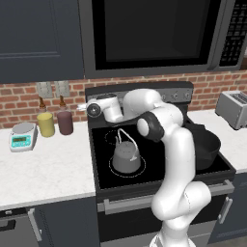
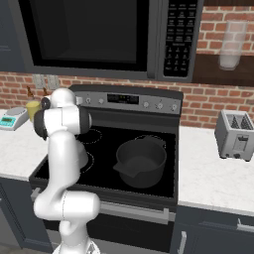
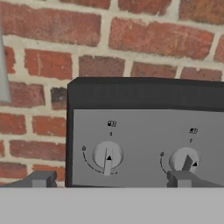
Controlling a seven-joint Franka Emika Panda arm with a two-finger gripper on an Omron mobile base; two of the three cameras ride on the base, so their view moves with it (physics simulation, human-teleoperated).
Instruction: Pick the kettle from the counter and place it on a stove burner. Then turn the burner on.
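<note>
The kettle stands upright on the stove burner, the large dashed white ring at the front left of the black glass cooktop, with its thin wire handle arched above the lid. The ring shows as a narrow arc around the kettle's base. Nothing grips the kettle; the arm is raised above and behind it.

The gripper is up at the stove's back control panel, well apart from the kettle. In the hand view 2 dark fingertips rise at the bottom, set wide, with the left knob in the space between them and the second knob just above the right tip. Whether either tip touches a knob I cannot tell. The left knob's white pointer bar hangs nearly straight down.

Right of the kettle, a wide black pot sits on the cooktop. Left of the stove, the counter carries a yellow bottle, a dark red bottle and a small kitchen scale. Right of the stove a toaster stands on the counter. A microwave hangs above the stove against the brick wall.
</note>
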